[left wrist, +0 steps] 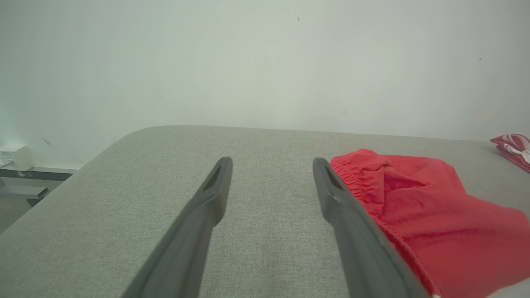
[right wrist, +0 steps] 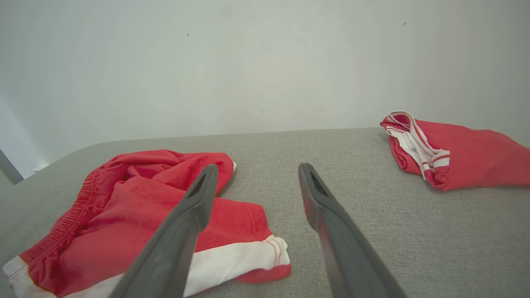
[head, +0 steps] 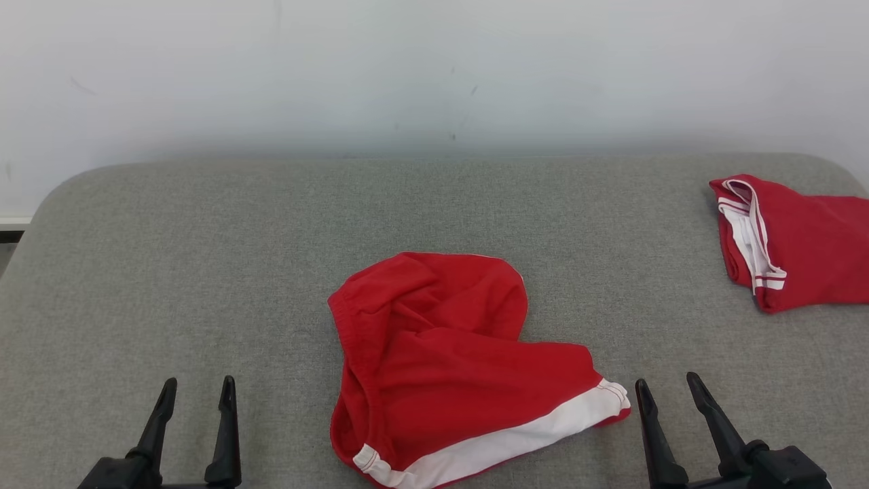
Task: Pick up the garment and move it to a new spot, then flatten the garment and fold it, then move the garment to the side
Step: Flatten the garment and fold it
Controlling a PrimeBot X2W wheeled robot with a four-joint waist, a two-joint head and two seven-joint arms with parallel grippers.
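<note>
The garment [head: 448,360] is a pair of red shorts with a white hem band, lying crumpled at the front middle of the grey padded table [head: 204,258]. It shows too in the left wrist view as the garment [left wrist: 418,207] and in the right wrist view as the garment [right wrist: 136,215]. My left gripper [head: 198,390] stands open at the lower left, apart from the cloth, with nothing between its fingers [left wrist: 215,186]. My right gripper [head: 669,387] stands open at the lower right, just right of the white hem, also empty; its fingers [right wrist: 314,194] hang over the bare table.
A second red garment [head: 794,241] with white stripes lies folded at the table's far right edge, also seen as the folded garment [right wrist: 451,151]. A pale wall [head: 434,68] rises behind the table. Bare grey surface spreads to the left and behind the shorts.
</note>
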